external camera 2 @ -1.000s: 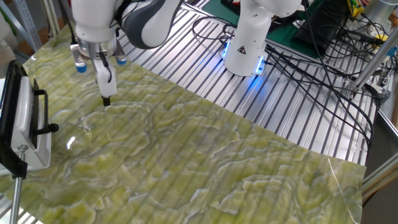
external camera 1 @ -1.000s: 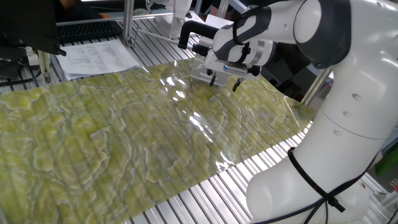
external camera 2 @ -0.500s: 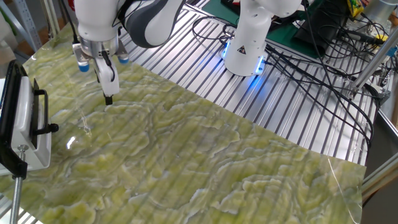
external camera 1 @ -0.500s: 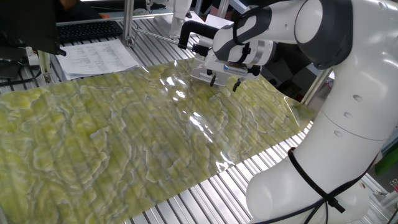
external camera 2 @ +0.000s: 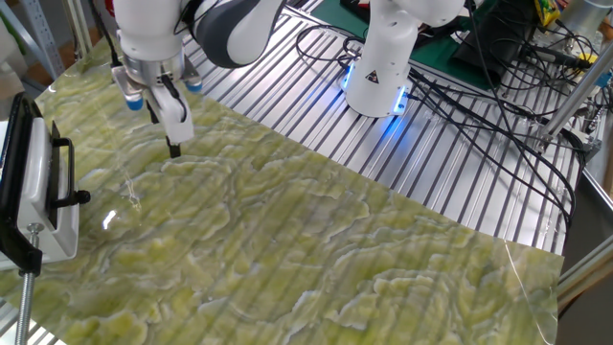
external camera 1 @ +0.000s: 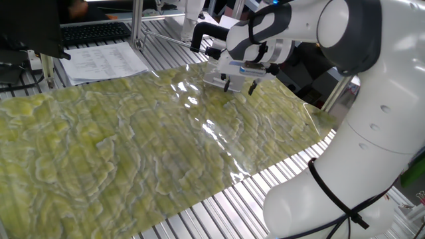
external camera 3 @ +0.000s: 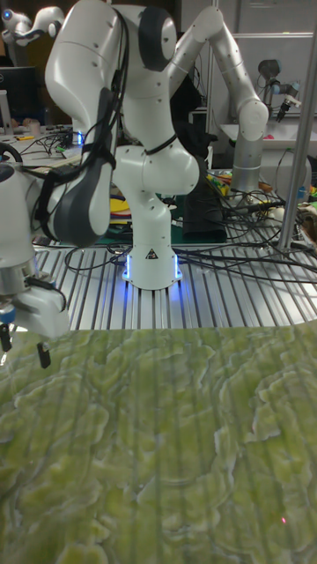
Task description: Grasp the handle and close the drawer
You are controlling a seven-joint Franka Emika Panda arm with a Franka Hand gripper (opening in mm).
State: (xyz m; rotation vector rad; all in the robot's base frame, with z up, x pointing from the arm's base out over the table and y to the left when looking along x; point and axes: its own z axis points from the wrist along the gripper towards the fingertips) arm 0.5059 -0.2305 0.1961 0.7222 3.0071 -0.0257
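Since a moment ago our gripper (external camera 2: 173,146) has lifted and slid a little away from the drawer (external camera 2: 43,196) at the worktop's (external camera 2: 316,259) edge, jaws wide open and empty, so we must still reach its black handle (external camera 2: 67,172).

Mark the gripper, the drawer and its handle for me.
gripper (external camera 2: 173,146), the other fixed view, between its fingertips.
drawer (external camera 2: 40,196), the other fixed view, white front panel.
handle (external camera 2: 67,172), the other fixed view, black bar.
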